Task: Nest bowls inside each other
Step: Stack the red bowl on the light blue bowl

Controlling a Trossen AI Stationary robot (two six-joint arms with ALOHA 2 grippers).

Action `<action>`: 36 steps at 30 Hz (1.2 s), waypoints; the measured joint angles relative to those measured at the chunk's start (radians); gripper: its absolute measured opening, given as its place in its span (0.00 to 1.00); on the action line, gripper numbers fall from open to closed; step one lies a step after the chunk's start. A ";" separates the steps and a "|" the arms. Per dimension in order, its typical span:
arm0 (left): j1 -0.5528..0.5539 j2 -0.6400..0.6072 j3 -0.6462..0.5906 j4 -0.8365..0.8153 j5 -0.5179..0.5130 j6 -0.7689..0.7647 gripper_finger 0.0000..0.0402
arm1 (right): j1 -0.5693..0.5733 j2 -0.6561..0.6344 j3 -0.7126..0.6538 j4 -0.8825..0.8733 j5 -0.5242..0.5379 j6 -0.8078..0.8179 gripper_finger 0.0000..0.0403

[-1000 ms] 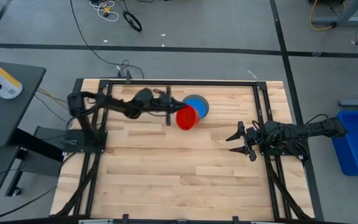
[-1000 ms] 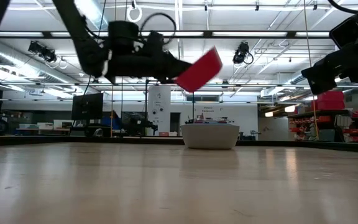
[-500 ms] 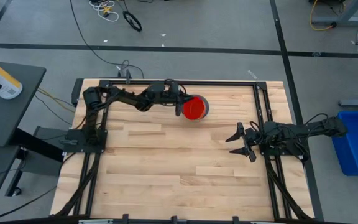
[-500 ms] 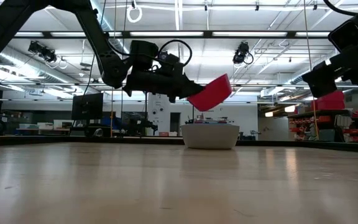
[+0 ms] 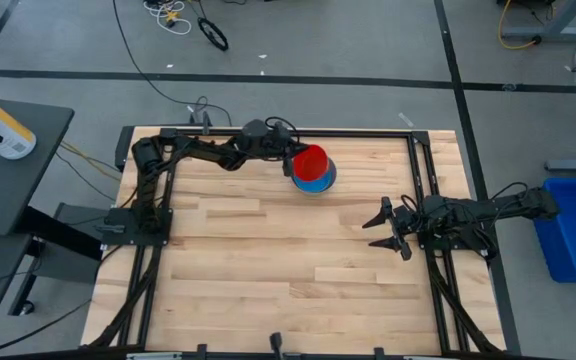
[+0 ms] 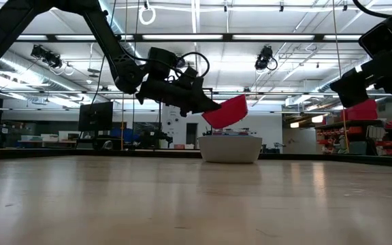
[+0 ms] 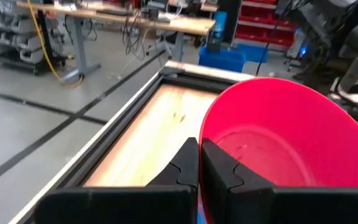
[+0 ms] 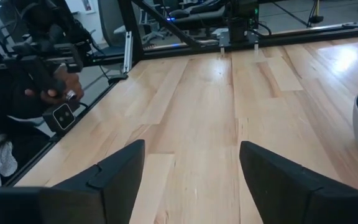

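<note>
Left jaws (image 6: 213, 109) pinch the red bowl (image 5: 311, 162) at its thin rim; it seems light, stiff, slippery. Right jaws (image 5: 386, 226) wait released.

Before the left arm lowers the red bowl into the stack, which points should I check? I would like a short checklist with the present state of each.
1. Left gripper shut on the red bowl rim: ok.
2. Red bowl above the stack of bowls: ok in the high view.
3. Red bowl level: not ok, it is tilted in the low view.
4. Red bowl clear of the stack: ok, a gap shows in the low view.
5. Right gripper open and apart from the stack: ok.
6. Top bowl in the stack is blue; how many lie under it: cannot tell.
</note>
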 joint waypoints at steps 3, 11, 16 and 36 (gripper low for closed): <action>0.002 0.000 0.002 -0.040 -0.021 0.007 0.01 | 0.000 0.000 0.000 0.000 0.000 0.000 0.66; 0.004 0.000 0.002 -0.061 -0.025 0.028 0.01 | 0.000 0.000 0.000 0.000 0.000 0.000 0.60; 0.004 0.000 0.002 -0.093 -0.025 0.031 0.01 | 0.000 0.000 0.000 0.000 0.000 0.000 0.58; -0.046 -0.002 0.136 -0.395 -0.087 0.130 0.01 | 0.000 0.000 0.000 0.000 0.000 0.000 0.48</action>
